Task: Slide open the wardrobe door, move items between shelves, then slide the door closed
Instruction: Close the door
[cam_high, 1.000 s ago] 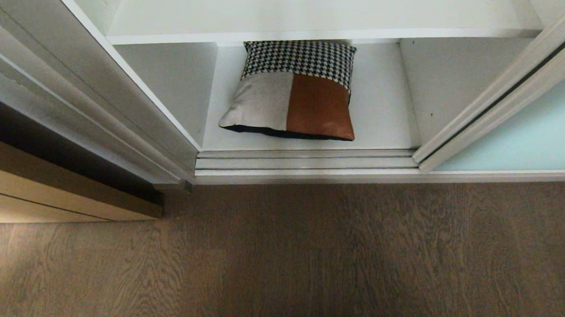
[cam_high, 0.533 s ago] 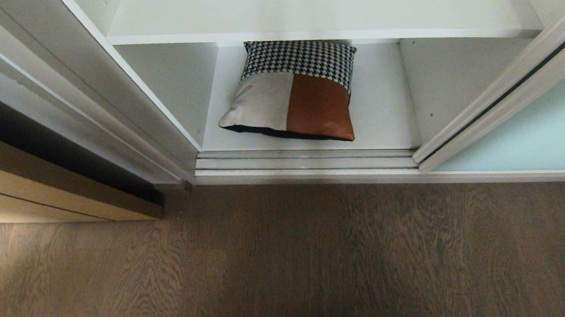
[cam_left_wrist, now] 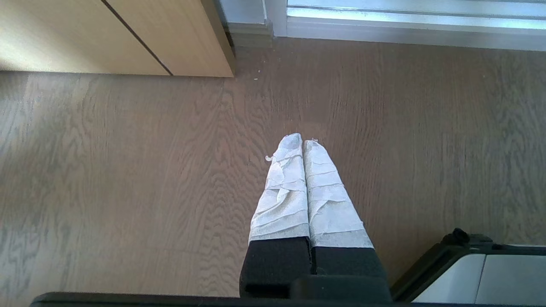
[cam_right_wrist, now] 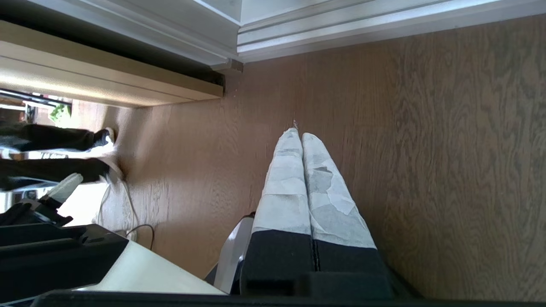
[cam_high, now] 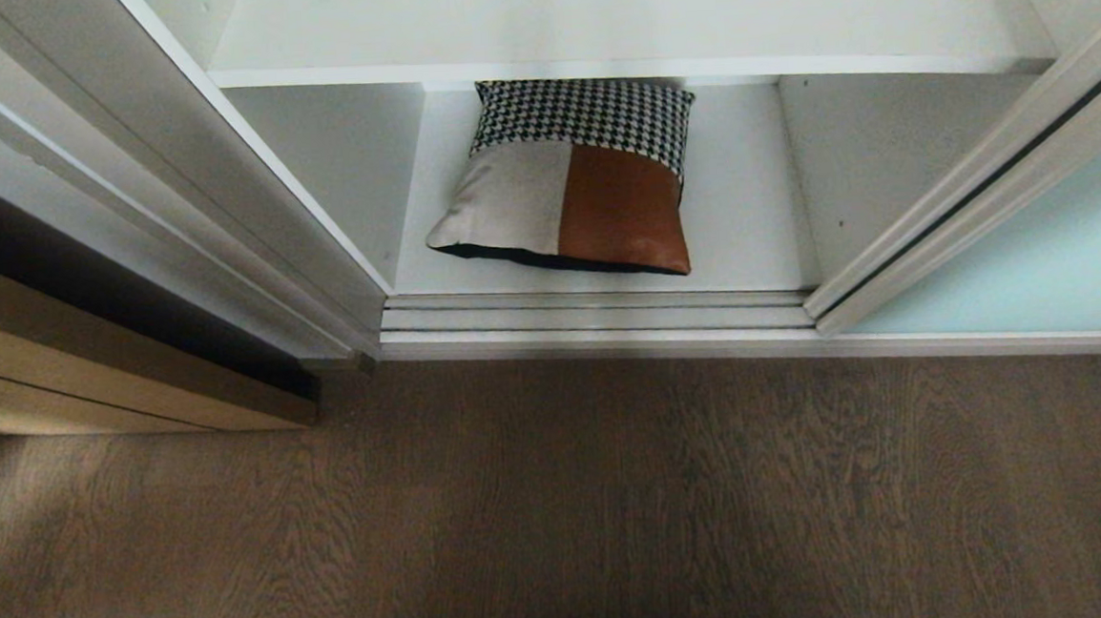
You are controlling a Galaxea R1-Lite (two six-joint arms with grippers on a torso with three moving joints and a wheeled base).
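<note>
On the left we see a tan wooden door (cam_high: 105, 374) and the wardrobe's grey side frame, with the wood-grain floor (cam_high: 563, 518) in front. Our left gripper (cam_left_wrist: 302, 143) hangs over that floor near the door's bottom corner, its wrapped fingers (cam_left_wrist: 283, 187) pressed together and empty — it looks parked, clear of the opening.

In the middle the wardrobe stands open. The cushion (cam_high: 567, 184) lies flat on the bottom shelf (cam_high: 745, 211), its black underside showing along the edge facing us, its houndstooth strip tucked under the front edge of the shelf above (cam_high: 590, 10). It sits near the shelf's front edge, just behind the door rails, so we judge it an easy reach.

Our right gripper (cam_right_wrist: 298, 135) is likewise clenched on nothing, over the floor before the rails. On the far right the sliding door (cam_high: 1045, 260) is pushed aside; closing it seems to be what remains.
</note>
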